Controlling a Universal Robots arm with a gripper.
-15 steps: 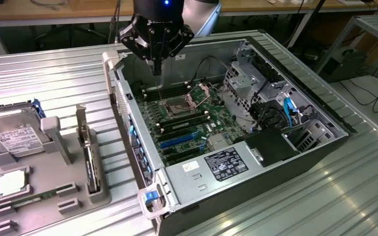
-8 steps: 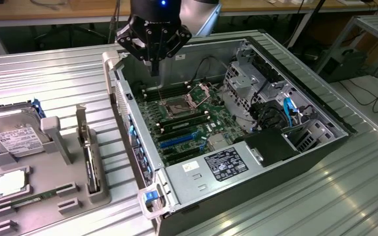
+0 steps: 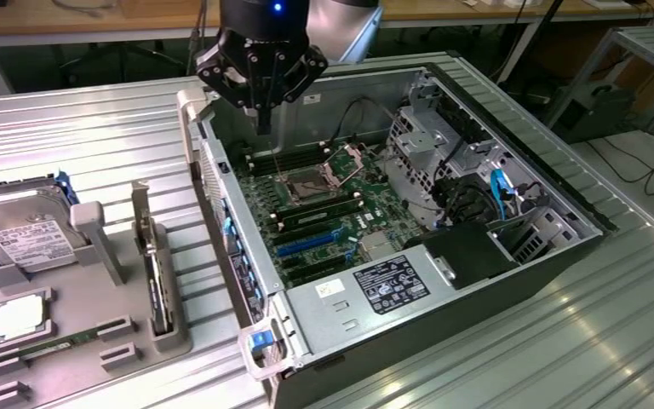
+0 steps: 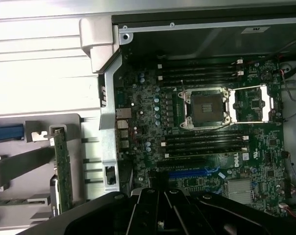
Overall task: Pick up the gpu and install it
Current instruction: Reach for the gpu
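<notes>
The gpu [image 3: 157, 274] stands on its edge in a slot of the grey holder tray [image 3: 100, 281], at the exterior view's left of the open computer case [image 3: 418, 213]. In the wrist view the gpu [image 4: 63, 169] shows as a thin green card edge beside the case wall. My gripper [image 3: 265, 115] hangs shut and empty above the case's rear corner, over the motherboard [image 3: 327, 204] and well apart from the gpu. The gripper [image 4: 160, 218] looks down on the motherboard [image 4: 207, 142], whose blue card slots [image 4: 197, 174] lie just ahead of it.
A silver hard drive [image 3: 26, 234] with a white label and a narrow green memory stick [image 3: 48, 348] sit in the same tray. The case wall [image 3: 219, 196] stands between tray and motherboard. Cables and a drive cage [image 3: 441, 162] fill the case's far side.
</notes>
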